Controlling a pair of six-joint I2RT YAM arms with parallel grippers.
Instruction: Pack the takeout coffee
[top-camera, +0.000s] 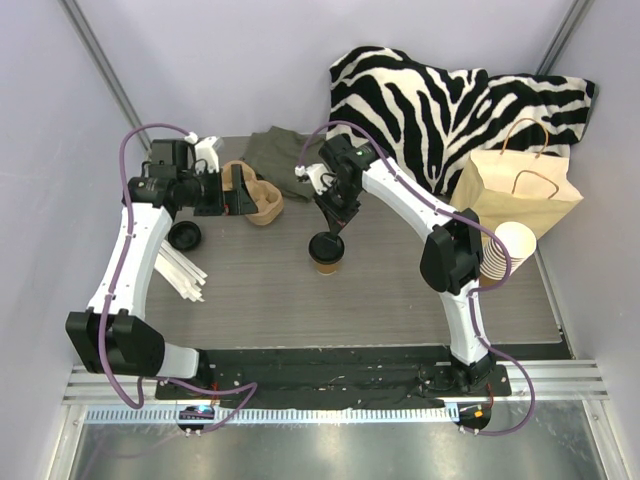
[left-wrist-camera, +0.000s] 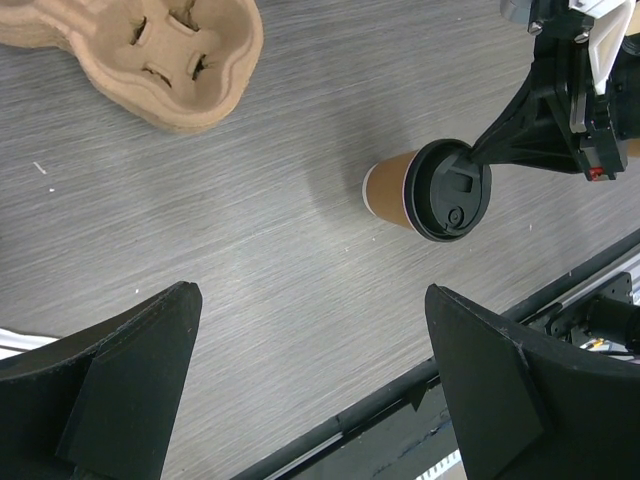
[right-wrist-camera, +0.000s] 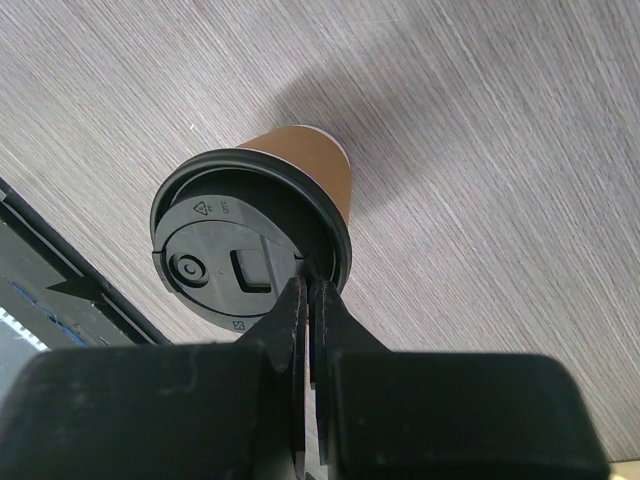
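Now, one takeout coffee (top-camera: 326, 252) — one loose lid (top-camera: 184, 236).

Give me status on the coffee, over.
Left tool open, empty. Right tool shut, tips on rim of black lid. Takeout coffee upright, lidded, on table. Nothing between it and cup carrier.

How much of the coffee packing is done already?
Done: the black lid sits on the brown paper cup. In hand: the right claw, shut, has its tips at the lid's rim. Left: the cup stands on the table, not in the cardboard cup carrier or the paper bag. The left claw is open and empty.
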